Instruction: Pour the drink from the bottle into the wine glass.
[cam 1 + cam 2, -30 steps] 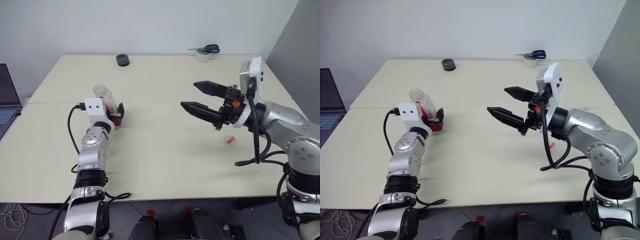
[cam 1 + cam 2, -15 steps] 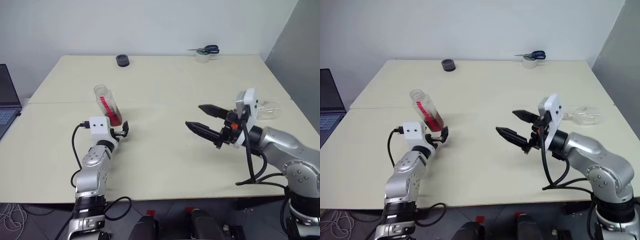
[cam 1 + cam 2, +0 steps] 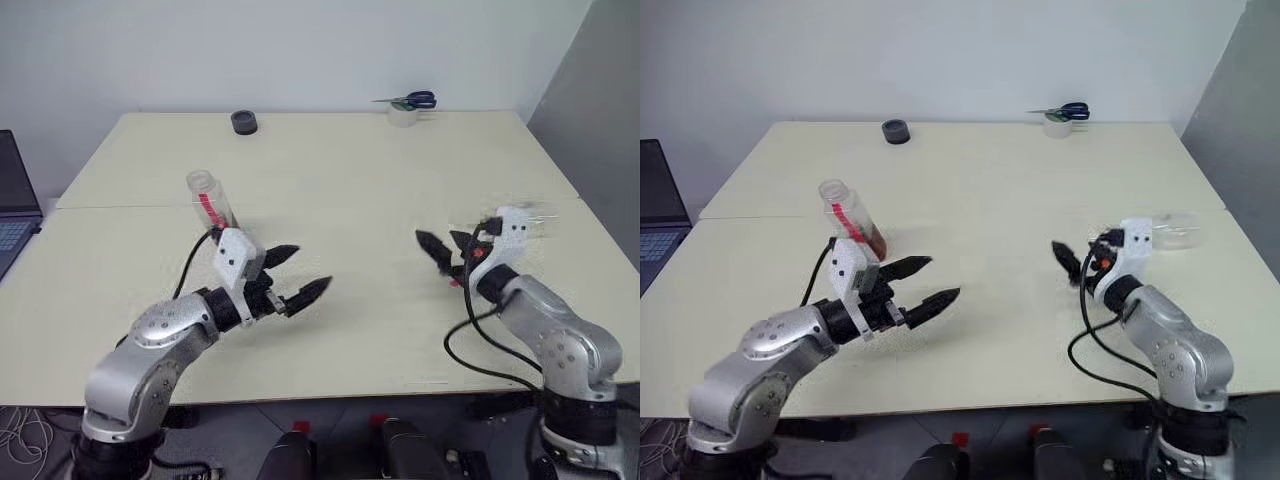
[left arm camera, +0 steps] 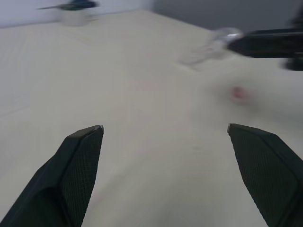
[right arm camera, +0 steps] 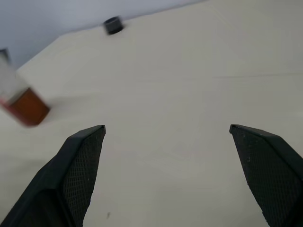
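Observation:
The bottle (image 3: 850, 216) stands at the table's left, looking tilted, with no cap on its neck and a red label strip; the reddish-brown drink (image 5: 28, 106) fills its bottom. My left gripper (image 3: 306, 268) hangs open and empty nearer to me, to the right of the bottle, pointing right. The wine glass (image 3: 1172, 229) seems to lie on its side at the table's right. My right gripper (image 3: 442, 246) is open and empty just left of the glass, low over the table; one of its fingers (image 4: 265, 42) also shows in the left wrist view, beside the glass (image 4: 213, 43).
A small red cap (image 4: 238, 93) lies on the table near my right gripper. A black roll (image 3: 243, 121) and a tape roll with scissors (image 3: 405, 109) sit at the far edge. A laptop (image 3: 15, 215) stands off the table's left side.
My left gripper has moved away from the bottle, drawn back toward me and swung right. My right gripper has sunk and moved right, closer to the glass. The bottle stayed in place.

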`<state>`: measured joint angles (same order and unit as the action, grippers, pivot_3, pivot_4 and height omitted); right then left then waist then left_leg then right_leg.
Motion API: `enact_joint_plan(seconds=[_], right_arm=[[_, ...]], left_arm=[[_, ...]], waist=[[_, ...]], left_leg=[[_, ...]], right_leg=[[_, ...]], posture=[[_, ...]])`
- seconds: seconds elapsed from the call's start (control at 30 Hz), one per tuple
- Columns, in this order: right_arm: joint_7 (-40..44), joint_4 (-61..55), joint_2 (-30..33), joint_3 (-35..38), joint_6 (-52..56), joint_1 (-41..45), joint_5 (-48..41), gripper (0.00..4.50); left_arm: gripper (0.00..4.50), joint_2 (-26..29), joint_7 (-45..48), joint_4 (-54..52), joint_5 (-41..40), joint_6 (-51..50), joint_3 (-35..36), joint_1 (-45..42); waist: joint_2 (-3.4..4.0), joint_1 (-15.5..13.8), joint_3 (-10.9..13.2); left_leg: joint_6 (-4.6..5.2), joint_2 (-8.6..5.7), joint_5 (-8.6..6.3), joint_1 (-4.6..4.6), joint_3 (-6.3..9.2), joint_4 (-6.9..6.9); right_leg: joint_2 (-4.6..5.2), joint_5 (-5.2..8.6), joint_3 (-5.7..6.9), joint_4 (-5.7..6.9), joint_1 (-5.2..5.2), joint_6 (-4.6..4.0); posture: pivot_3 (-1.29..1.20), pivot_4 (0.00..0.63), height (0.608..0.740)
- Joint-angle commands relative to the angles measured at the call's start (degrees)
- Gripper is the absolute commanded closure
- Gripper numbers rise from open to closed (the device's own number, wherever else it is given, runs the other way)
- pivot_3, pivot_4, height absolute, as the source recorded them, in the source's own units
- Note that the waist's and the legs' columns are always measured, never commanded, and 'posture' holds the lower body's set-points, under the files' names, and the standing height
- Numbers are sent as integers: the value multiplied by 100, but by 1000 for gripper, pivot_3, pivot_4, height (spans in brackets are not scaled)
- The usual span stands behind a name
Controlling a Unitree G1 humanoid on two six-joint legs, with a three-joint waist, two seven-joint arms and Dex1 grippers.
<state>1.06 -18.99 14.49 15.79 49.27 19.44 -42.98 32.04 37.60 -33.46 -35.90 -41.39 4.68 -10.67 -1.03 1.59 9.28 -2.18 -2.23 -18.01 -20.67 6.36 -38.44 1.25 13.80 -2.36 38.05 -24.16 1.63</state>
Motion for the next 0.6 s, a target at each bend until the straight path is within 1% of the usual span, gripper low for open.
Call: enact_joint_plan(seconds=[0.03, 0.13, 0.33, 0.47, 0.6], right_arm=[[-869, 744, -546, 1033, -307, 553, -505, 0], [-1422, 1451, -899, 1746, -747, 1013, -786, 0], [-2022, 2644, -1279, 2644, -1862, 1742, -1174, 0], [-1900, 3180, -1279, 2667, -2195, 2025, -1181, 0], [-1703, 3834, -1149, 2631, -2477, 2271, -1079, 0]], left_arm=[[23, 230, 452, 22, -313, -43, -53, -398], [23, 311, 643, 269, -229, 66, -184, -657], [23, 278, 796, 680, 23, 332, -395, -1009], [23, 235, 806, 793, 68, 389, -461, -1130], [23, 214, 838, 847, 58, 375, -459, -1217]], waist=[[3, 7, 1], [6, 14, 2], [9, 28, 3], [14, 45, 3], [16, 71, 5]], left_leg=[[0, 0, 0, -1, -3, 0], [1, -3, 0, -2, -11, 5], [3, -4, 0, -1, -19, 17], [5, -2, -1, 0, -26, 24], [10, 0, -3, 0, -27, 26]], right_leg=[[-6, 0, 2, -1, 0, -1], [-9, 0, 1, -3, -1, -1], [-10, 0, -4, -4, -6, -1], [-9, 0, -10, -4, -9, -2], [-9, -1, -12, -3, -12, -2]], posture=[[0, 150, 740], [0, 150, 740], [0, 150, 740], [0, 150, 740], [0, 150, 740]])
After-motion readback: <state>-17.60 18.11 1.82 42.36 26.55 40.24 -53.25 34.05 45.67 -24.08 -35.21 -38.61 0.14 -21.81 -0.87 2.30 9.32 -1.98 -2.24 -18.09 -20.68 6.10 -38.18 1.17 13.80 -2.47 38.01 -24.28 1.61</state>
